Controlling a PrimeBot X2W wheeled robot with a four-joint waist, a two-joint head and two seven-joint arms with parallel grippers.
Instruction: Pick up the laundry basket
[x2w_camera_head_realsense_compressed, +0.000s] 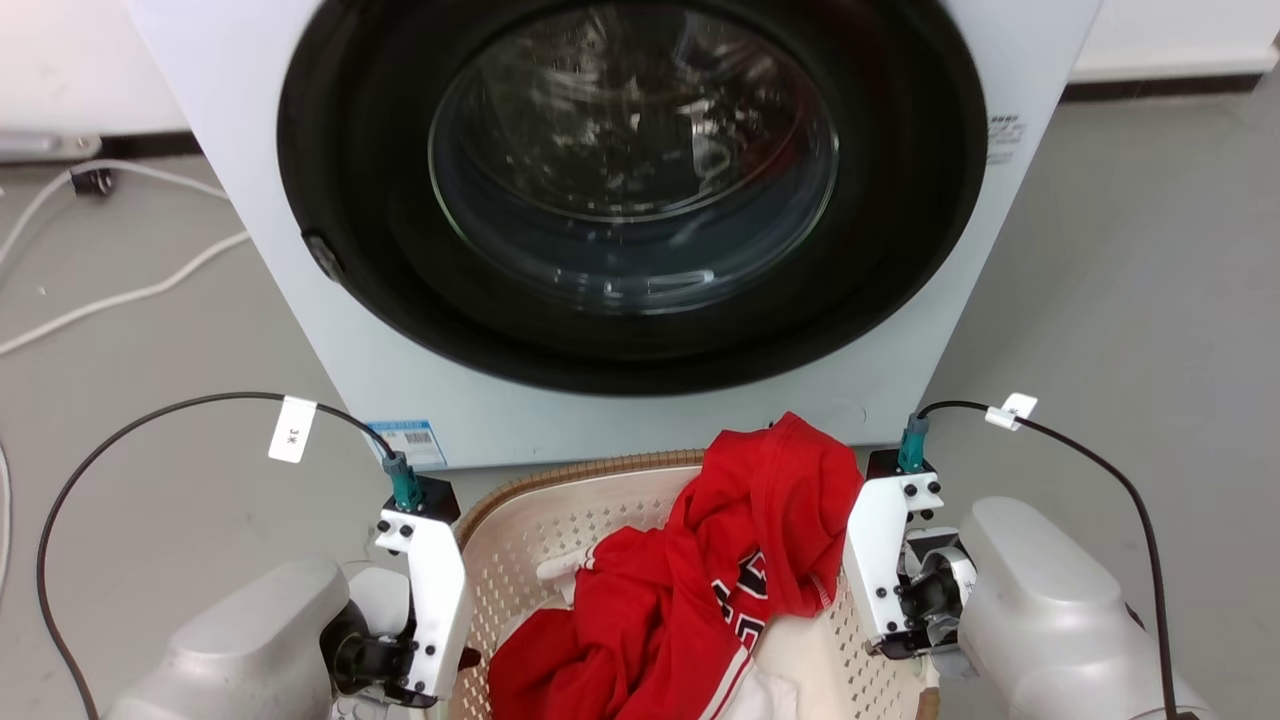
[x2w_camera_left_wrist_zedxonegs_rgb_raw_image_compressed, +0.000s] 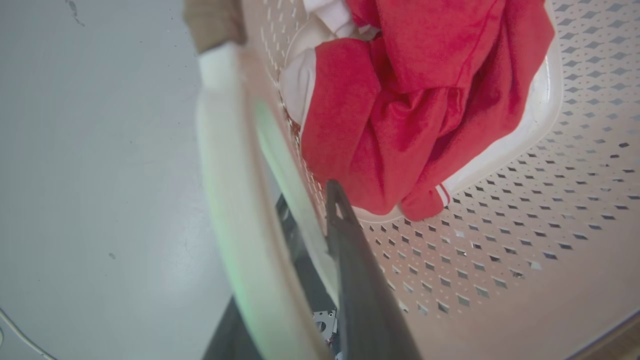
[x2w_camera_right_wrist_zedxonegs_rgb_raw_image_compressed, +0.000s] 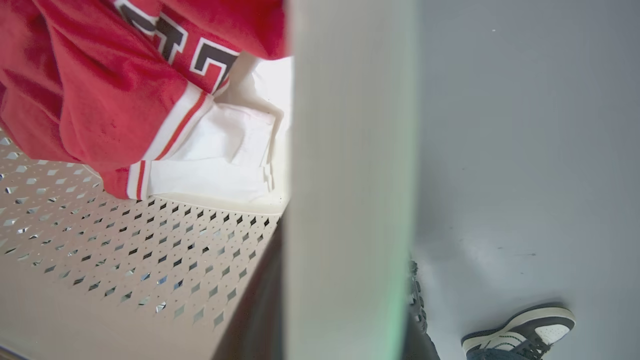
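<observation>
The laundry basket (x2w_camera_head_realsense_compressed: 560, 520) is being lifted off the floor in front of the washer, cream-white and perforated with a brown woven rim, and holds a red garment (x2w_camera_head_realsense_compressed: 720, 580) over white cloth. My left gripper (x2w_camera_head_realsense_compressed: 440, 650) points down at the basket's left side. In the left wrist view one dark finger (x2w_camera_left_wrist_zedxonegs_rgb_raw_image_compressed: 350, 250) lies inside the basket wall and the white loop handle (x2w_camera_left_wrist_zedxonegs_rgb_raw_image_compressed: 225, 175) runs between the jaws. My right gripper (x2w_camera_head_realsense_compressed: 885, 610) points down at the right side. Its white handle (x2w_camera_right_wrist_zedxonegs_rgb_raw_image_compressed: 350, 200) sits between dark fingers (x2w_camera_right_wrist_zedxonegs_rgb_raw_image_compressed: 260, 310). Both look shut on the handles.
A large white washing machine (x2w_camera_head_realsense_compressed: 620, 200) with a dark round glass door stands just behind the basket. White cables (x2w_camera_head_realsense_compressed: 120, 295) trail over the grey floor at the left. A person's shoe (x2w_camera_right_wrist_zedxonegs_rgb_raw_image_compressed: 520, 330) stands on the floor right of the basket.
</observation>
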